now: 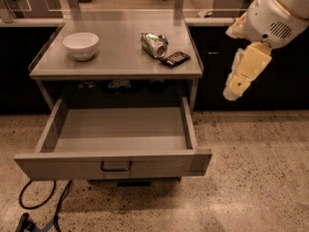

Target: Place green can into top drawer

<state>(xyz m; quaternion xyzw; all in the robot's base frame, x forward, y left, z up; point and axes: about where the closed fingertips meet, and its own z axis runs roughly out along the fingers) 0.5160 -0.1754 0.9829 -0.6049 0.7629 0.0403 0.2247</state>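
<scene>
Your gripper [233,89] hangs in the air at the right of the scene, out past the right edge of the table [116,65] and well apart from everything on it. It slants down and to the left from the rounded white arm housing [280,14] in the far right corner. You cannot tell from this view whether the claw is released or clenched.

The green can [154,44] lies on its side on the grey tabletop, right of centre and about midway between the far and near edges, with its silver end turned to the right. It is not in the drawer. A flat dark snack packet [175,58] lies just beside it on the near right; you cannot tell whether the two touch. A white bowl [80,45] stands upright on the left part of the tabletop, well apart from the can.

Below the tabletop the top drawer [159,164] is pulled out toward the near side, so you look down onto its grey floor and low side walls. Its plain front panel faces you, with a small dark wire handle [116,166] at the centre. In the shadowed gap between the tabletop and the drawer's far end sit a few small things, too dark to make out.

The table stands on a speckled floor [260,178]. A dark cable [37,198] loops across the floor at the near left, below the drawer's left corner. Dark cabinets [212,76] run along the far side, behind the table and the gripper.
</scene>
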